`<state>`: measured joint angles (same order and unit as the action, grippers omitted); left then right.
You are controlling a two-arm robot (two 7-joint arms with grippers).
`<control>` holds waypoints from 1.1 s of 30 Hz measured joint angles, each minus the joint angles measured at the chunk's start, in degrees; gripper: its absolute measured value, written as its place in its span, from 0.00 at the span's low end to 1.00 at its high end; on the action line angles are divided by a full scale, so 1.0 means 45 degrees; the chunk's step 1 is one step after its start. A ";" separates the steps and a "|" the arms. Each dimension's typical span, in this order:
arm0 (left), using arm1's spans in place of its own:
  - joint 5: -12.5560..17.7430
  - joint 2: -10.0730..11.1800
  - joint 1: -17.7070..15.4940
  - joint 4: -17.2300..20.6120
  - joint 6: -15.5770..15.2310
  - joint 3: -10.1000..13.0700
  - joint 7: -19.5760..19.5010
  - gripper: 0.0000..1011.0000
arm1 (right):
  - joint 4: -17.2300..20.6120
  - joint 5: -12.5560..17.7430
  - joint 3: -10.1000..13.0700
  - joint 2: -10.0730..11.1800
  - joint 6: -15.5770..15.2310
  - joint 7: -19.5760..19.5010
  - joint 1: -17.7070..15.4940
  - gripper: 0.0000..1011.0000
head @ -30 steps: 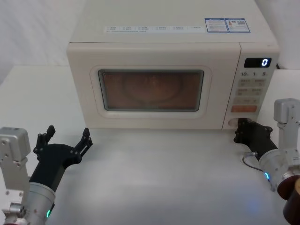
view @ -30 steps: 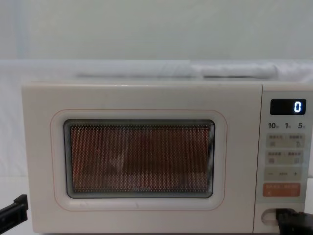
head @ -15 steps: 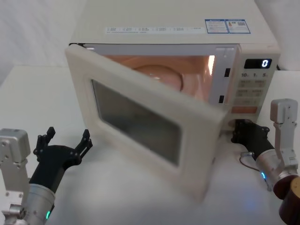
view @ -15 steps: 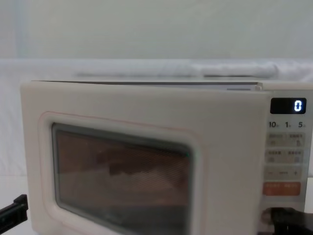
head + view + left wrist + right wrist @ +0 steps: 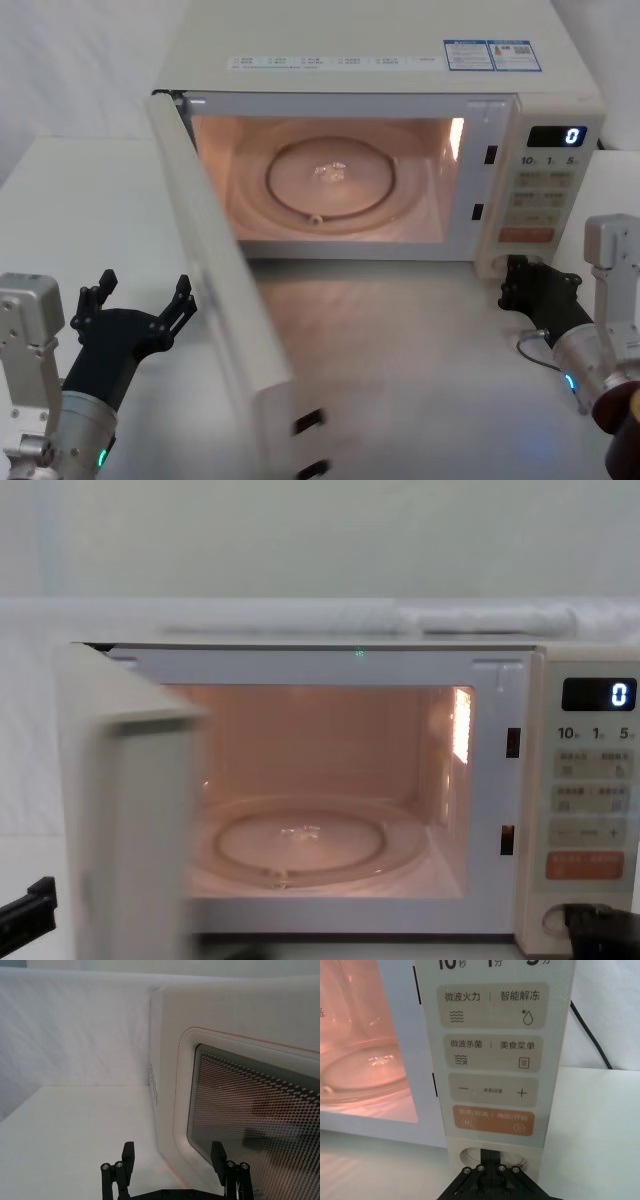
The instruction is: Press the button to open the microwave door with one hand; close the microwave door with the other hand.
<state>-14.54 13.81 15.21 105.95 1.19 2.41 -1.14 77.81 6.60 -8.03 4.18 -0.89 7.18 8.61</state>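
The cream microwave door (image 5: 225,310) stands swung wide open on its left hinge, edge-on in the head view, and shows blurred in the chest view as the door (image 5: 130,820). The lit cavity holds a glass turntable (image 5: 332,180). My left gripper (image 5: 135,305) is open, low on the table just left of the door; its wrist view shows the door's window (image 5: 250,1110) at the right, mostly beyond its right finger. My right gripper (image 5: 492,1152) is shut, its tips at the wide cream button (image 5: 520,1159) under the orange key (image 5: 492,1121). The button (image 5: 490,265) sits at the panel's bottom.
The keypad strip with its display reading 0 (image 5: 556,137) is on the microwave's right. A black cable (image 5: 590,1035) runs behind the right side. White table (image 5: 400,380) lies in front of the cavity, between the open door and my right arm.
The door went from shut to half open to wide open, swinging out toward the left. My right gripper stayed at the button. My left gripper held still.
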 joint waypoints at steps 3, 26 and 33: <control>0.0000 0.0000 0.0000 0.0000 0.0000 0.0000 0.0000 0.99 | 0.0142 0.0007 0.0011 0.0059 -0.0070 0.0061 -0.0136 0.00; 0.0000 0.0000 0.0000 0.0000 0.0000 0.0001 -0.0001 0.99 | 0.1551 0.0239 -0.0065 0.0441 -0.0470 0.0382 -0.1166 0.00; 0.0000 0.0000 0.0000 0.0000 0.0000 0.0001 0.0000 0.99 | 0.2819 0.0406 -0.0226 0.0730 -0.0726 0.0659 -0.1782 0.00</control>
<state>-14.54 13.80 15.21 105.95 1.19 2.42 -1.14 90.49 8.43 -9.05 7.46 -4.16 10.14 0.59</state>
